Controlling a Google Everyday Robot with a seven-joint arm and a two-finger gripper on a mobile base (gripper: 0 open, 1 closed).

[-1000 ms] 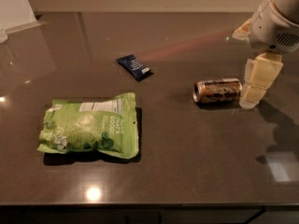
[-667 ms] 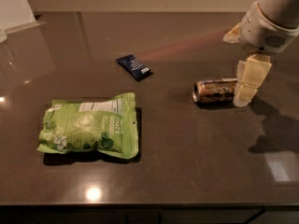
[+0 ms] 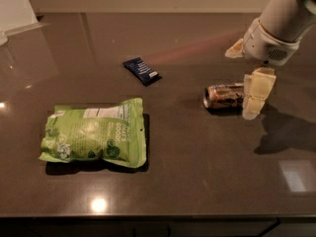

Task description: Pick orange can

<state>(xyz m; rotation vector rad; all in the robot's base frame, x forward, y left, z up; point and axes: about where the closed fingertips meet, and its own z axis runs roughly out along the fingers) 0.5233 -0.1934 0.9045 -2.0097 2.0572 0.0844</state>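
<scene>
The orange can lies on its side on the dark table, right of centre, with its silver end facing left. My gripper hangs from the white arm at the upper right and is open. One cream finger reaches down at the can's right end and covers it. The other finger sits farther back, above and behind the can. Whether the near finger touches the can does not show.
A green snack bag lies flat at the front left. A small dark blue wrapper lies at the middle back. The table's front edge runs along the bottom. A pale object stands at the back left corner.
The arm has moved left and a little down, bringing the near finger from beside the can to its right end. The can, bag and wrapper have not moved.
</scene>
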